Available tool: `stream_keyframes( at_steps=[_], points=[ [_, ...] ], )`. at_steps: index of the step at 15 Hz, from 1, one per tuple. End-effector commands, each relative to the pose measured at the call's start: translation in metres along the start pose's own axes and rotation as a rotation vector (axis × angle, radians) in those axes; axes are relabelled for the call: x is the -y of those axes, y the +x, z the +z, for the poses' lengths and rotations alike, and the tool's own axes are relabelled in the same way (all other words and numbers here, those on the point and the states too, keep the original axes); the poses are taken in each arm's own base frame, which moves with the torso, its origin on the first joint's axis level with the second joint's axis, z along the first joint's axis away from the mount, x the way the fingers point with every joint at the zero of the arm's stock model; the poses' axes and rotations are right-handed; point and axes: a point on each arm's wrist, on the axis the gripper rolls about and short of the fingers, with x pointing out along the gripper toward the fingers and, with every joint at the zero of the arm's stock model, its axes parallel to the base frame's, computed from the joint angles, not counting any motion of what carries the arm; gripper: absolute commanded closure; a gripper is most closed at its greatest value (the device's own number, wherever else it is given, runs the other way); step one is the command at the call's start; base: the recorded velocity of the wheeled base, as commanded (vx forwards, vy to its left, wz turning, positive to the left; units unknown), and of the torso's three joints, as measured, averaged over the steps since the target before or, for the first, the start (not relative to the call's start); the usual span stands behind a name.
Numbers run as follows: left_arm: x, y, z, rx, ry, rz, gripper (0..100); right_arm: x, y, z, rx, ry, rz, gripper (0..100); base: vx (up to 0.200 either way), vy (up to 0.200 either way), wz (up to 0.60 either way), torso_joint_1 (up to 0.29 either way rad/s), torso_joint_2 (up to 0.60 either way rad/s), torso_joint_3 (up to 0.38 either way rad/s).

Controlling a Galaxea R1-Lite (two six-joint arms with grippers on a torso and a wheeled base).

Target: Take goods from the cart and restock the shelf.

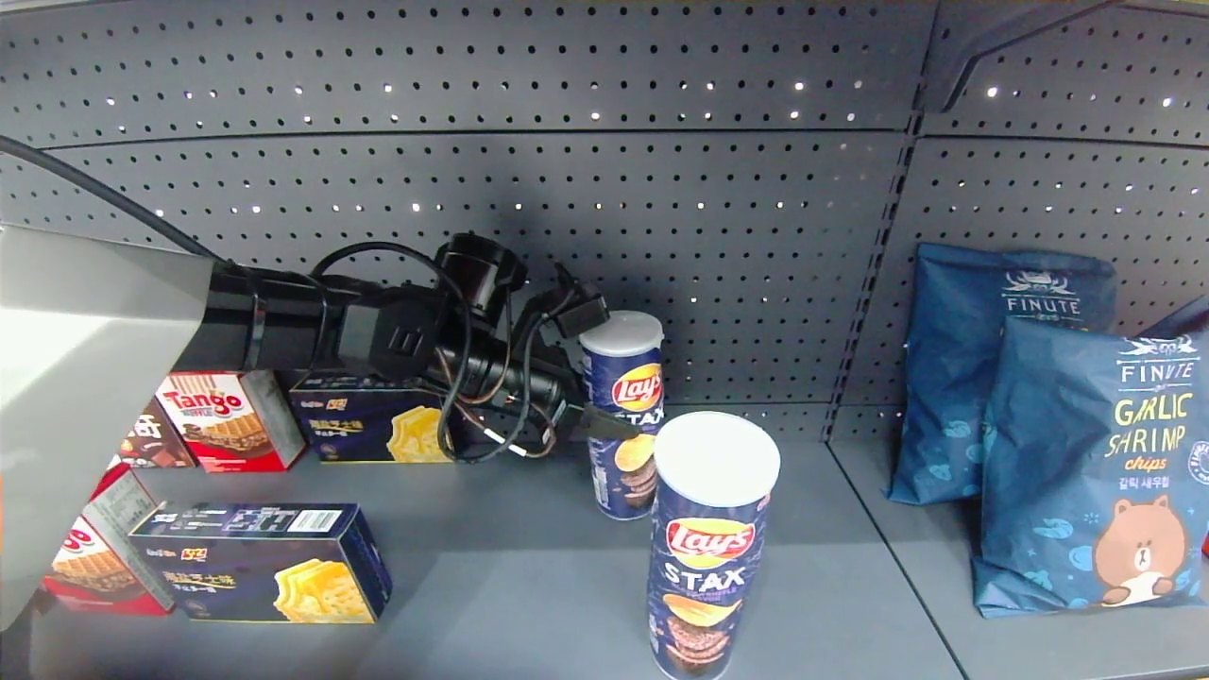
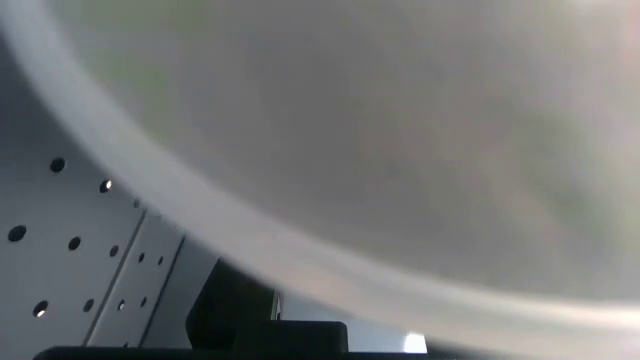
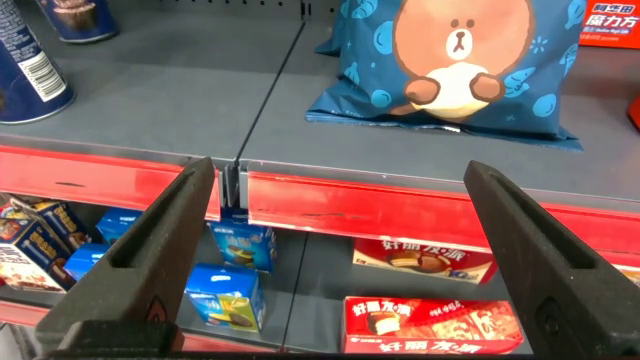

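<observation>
Two blue chip cans stand on the grey shelf. The front can is free. Behind it, near the pegboard, stands the rear can, and my left gripper comes in from the left and is part shut beside its middle. In the left wrist view that can is a pale blur very close to the camera. My right gripper is open with nothing between its fingers; it hangs in front of the red shelf edge, below shelf height.
Biscuit boxes and wafer boxes lie on the shelf's left part. Blue shrimp-chip bags lean at the right, past a shelf divider line. The pegboard closes the back. A lower shelf holds small boxes.
</observation>
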Motion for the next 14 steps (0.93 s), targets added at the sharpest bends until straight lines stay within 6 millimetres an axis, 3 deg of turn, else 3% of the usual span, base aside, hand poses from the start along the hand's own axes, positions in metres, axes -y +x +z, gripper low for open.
stream_keyframes(
  at_steps=[1, 4, 5, 9, 14],
  points=[
    [-0.002, 0.002, -0.003, -0.004, 0.001, -0.001, 100, 0.000, 0.000, 0.000, -0.002, 0.000, 0.001, 0, 0.000, 0.000, 0.00, 0.000, 0.00, 0.000],
    [-0.003, 0.003, -0.003, -0.006, 0.010, -0.002, 100, 0.000, 0.000, 0.000, -0.002, 0.000, 0.001, 0, 0.000, 0.000, 0.00, 0.000, 0.00, 0.000],
    [-0.002, 0.005, -0.004, -0.008, 0.009, -0.004, 0, 0.000, 0.000, 0.000, -0.002, 0.000, 0.001, 0, 0.000, 0.000, 0.00, 0.000, 0.00, 0.000],
    [0.001, 0.005, -0.009, -0.024, -0.007, -0.009, 0, 0.000, 0.000, 0.000, -0.002, 0.000, 0.001, 0, 0.000, 0.000, 0.00, 0.000, 0.00, 0.000],
    [0.020, -0.013, -0.017, -0.078, -0.025, 0.046, 0, 0.000, 0.000, 0.000, -0.002, 0.000, 0.001, 0, 0.000, 0.000, 0.00, 0.000, 0.00, 0.000]
  ],
)
